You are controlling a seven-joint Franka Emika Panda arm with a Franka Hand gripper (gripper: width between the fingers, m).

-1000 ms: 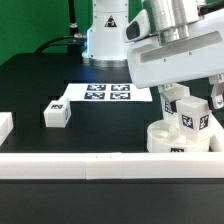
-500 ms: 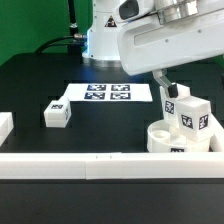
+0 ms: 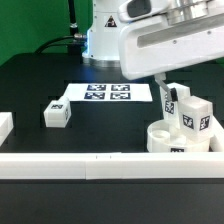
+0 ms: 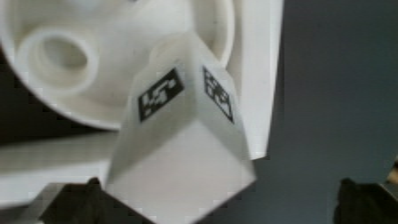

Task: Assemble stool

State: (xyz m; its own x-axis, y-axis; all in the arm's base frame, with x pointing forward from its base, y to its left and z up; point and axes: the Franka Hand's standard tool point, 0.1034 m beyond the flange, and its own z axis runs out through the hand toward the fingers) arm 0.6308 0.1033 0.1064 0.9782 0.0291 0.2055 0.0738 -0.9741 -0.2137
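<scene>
White plastic stool, partly assembled. The seat (image 3: 160, 138) rests at the exterior view's right, with two legs, front (image 3: 196, 116) and rear (image 3: 171, 100), upright in it. A third leg (image 3: 55, 115) lies loose near the marker board (image 3: 105, 93), not yet fitted. The gripper (image 4: 222, 197) straddles one seated leg, jaws spread, gripping nothing. Count: one seat, three legs.

Exterior view bright, evenly lit, no hard shadows. White legs (image 3: 195, 118) by the claw (image 3: 170, 97) nearly blown out; black counter (image 3: 40, 85) has faint sheen. Low-res, soft overall. Wrist view blurry: leg (image 4: 178, 160) inside the claw out of focus, tags (image 4: 187, 92) smeared, corners dark.
</scene>
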